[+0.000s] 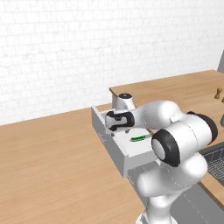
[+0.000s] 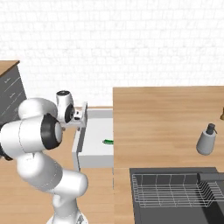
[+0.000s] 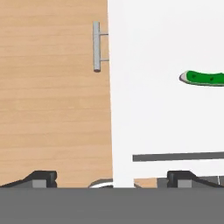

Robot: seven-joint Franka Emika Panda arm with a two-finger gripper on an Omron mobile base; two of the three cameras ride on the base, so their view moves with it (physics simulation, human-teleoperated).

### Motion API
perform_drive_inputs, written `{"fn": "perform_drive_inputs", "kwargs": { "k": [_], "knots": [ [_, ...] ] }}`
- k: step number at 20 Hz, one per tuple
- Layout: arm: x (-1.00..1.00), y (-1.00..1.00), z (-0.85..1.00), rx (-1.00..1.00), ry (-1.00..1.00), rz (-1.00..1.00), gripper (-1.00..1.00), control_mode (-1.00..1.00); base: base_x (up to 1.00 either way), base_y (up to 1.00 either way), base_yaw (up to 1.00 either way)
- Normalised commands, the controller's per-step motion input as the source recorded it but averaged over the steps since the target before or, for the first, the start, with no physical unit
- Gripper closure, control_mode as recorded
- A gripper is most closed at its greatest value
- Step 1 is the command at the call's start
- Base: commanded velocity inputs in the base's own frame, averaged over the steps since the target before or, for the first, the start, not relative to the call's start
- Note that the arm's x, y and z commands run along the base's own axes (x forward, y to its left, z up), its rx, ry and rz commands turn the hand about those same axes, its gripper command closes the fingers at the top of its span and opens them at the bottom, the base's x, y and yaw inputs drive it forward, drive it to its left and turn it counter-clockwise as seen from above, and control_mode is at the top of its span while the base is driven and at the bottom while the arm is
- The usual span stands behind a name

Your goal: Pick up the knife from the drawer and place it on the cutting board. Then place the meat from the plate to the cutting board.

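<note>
The light-grey drawer [image 1: 131,154] [image 2: 94,151] [image 3: 166,113] stands pulled out from under the wooden counter. Its small metal handle [image 3: 96,46] shows on the front panel. The knife [image 1: 137,139] [image 2: 108,141] [image 3: 203,78], with its bright green handle, lies flat on the drawer's floor. My gripper [image 1: 120,131] [image 2: 78,118] [image 3: 113,179] hangs open above the drawer's front edge, pointing down, with nothing between its fingers. The knife lies off to one side of it, apart from both fingertips [image 3: 186,178]. The cutting board, the meat and the plate are out of view.
The wooden counter [image 2: 166,113] runs to the right of the drawer. A grey soap dispenser [image 2: 205,140] stands on it beside a dark sink with a wire rack [image 2: 175,188]. A dark cabinet [image 2: 8,96] is at the far left. Wooden floor [image 1: 43,166] lies below.
</note>
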Motion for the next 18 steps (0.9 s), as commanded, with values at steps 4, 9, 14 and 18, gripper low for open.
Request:
{"fn": "perform_drive_inputs", "kwargs": {
  "k": [4, 9, 14, 18],
  "knots": [
    [0.16, 0.03, -0.75, 0.00, 0.00, 0.03, -1.00, -1.00, 0.00, 0.00, 0.00],
    [0.01, 0.00, -0.77, 0.00, 0.00, 0.04, -1.00, -1.00, 0.00, 0.00, 0.00],
    [0.08, 0.00, -0.57, 0.00, 0.00, 0.02, -1.00, -1.00, 0.00, 0.00, 0.00],
    [0.11, 0.00, -0.47, 0.00, 0.00, 0.00, -1.00, -1.00, 0.00, 0.00, 0.00]
  ]
}}
